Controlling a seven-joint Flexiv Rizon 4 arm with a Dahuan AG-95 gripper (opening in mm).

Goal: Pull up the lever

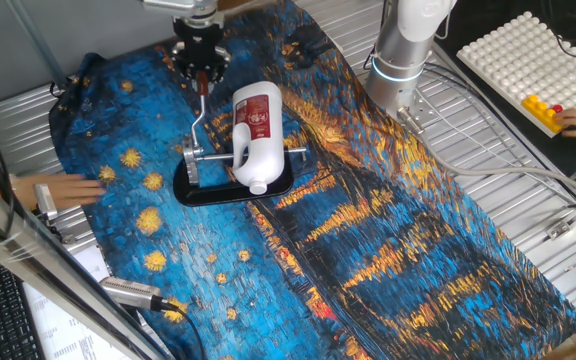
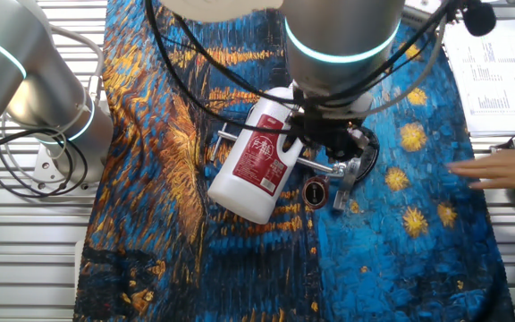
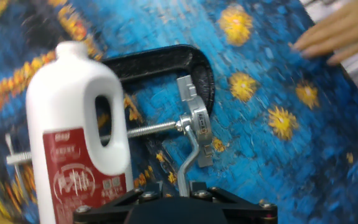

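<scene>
One white jug with a red label lies across a black oval-based fixture, near the middle of the tabletop under its blue-and-gold painted cloth. The label carries pale writing too blurred to read; what the jug holds cannot be told. One threaded silver rod runs under the jug. The single lever rises from the fixture's hinge toward the far edge, and the tool is pinching its upper end. Two human hands rest near opposite side edges.
</scene>
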